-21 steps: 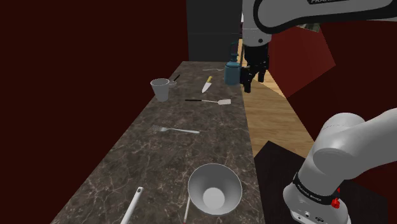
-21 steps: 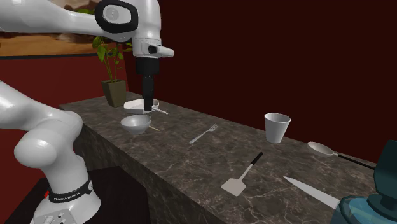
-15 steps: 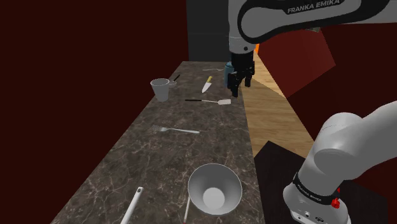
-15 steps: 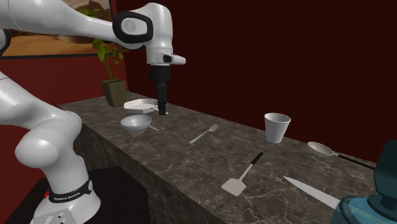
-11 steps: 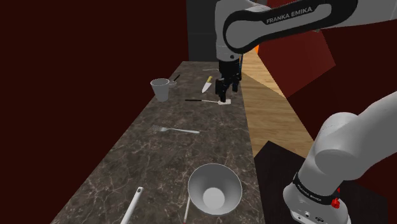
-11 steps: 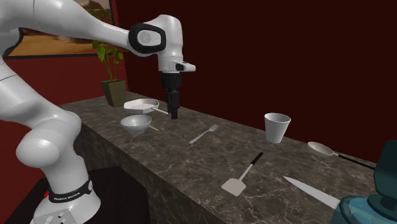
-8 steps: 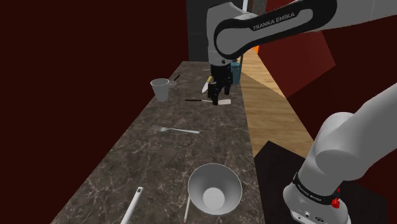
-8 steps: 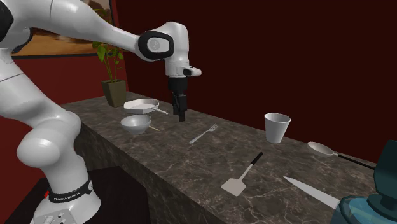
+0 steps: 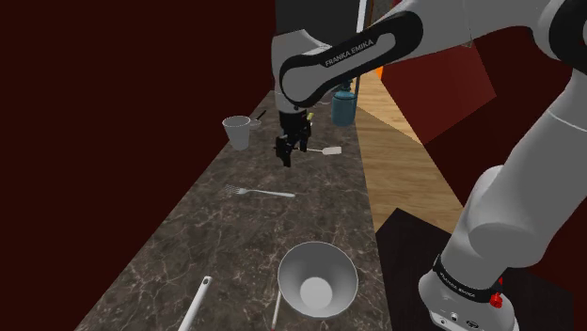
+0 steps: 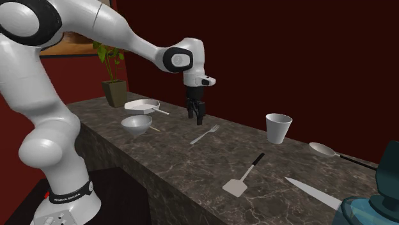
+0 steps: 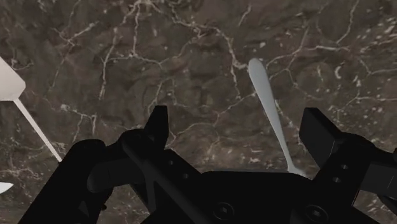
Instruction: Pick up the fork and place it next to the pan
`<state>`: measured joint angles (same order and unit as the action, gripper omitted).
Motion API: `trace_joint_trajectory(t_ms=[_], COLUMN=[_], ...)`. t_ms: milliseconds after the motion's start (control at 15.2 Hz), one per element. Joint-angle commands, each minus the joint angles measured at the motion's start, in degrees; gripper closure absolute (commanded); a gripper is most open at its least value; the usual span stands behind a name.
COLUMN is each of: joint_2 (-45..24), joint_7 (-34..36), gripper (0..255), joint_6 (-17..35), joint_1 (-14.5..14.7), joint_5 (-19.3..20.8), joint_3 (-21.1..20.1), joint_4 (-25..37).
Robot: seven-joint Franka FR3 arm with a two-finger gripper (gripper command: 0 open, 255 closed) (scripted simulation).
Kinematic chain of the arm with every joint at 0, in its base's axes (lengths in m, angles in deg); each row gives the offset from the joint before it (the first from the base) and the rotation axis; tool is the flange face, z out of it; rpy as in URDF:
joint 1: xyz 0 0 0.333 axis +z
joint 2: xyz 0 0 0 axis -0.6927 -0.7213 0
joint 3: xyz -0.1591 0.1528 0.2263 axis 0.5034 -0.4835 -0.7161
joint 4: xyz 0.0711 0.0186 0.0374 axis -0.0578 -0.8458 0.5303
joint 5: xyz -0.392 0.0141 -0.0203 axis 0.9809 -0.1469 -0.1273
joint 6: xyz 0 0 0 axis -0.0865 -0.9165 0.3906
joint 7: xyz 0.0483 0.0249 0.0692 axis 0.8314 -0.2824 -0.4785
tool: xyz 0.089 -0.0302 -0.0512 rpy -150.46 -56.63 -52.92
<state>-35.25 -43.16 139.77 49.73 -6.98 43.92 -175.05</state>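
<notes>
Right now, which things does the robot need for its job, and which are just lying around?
For the job:
fork
pan

Just lying about:
bowl
cup
spatula
knife
potted plant

- The shoulder view sits high beside the stand (image 9: 406, 246) and looks lengthwise down the worktop (image 9: 212, 246). The bowl (image 9: 317, 275) lies nearest and the kettle (image 9: 343, 106) stands at the far end.
- The second exterior view stands low at the kettle end, facing back along the same worktop toward the potted plant (image 10: 111, 66). Both views share the bowl, the cup (image 9: 238, 132) and the fork (image 9: 261, 192).
- The wrist view looks straight down from close above the worktop, past the pincer (image 11: 238, 127), onto the fork's handle.
</notes>
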Motion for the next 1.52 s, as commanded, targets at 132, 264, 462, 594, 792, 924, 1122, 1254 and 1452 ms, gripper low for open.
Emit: trace_joint_trajectory(t_ms=[132, 264, 462, 594, 792, 924, 1122, 1254, 1452], joint_2=[-7.87, -11.67, -17.38, -21.20, -26.96, -27.71, -28.91, -29.75, -30.00], joint_7=[-0.77, -1.17, -1.72, -2.08, -2.59, -2.49, -2.33, -2.22, -2.19], gripper=[0, 0, 0, 0, 0, 0, 0, 0, 0], joint_6=[3.85, 5.19, 6.76, 7.52, 8.21, 9.49, 11.39, 12.63, 12.99], joint_1=[1.18, 1.75, 2.65, 3.30, 4.37, 4.44, 4.54, 4.61, 4.64], joint_5=[-0.44, -0.52, -0.47, -0.34, 0.00, 0.16, 0.41, 0.58, 0.63], joint_3=[-1.15, -1.73, -2.58, -3.14, -3.93, -3.86, -3.77, -3.70, -3.68], joint_4=[4.85, 7.72, 12.45, 15.90, 21.55, 21.00, 20.29, 19.87, 19.76])
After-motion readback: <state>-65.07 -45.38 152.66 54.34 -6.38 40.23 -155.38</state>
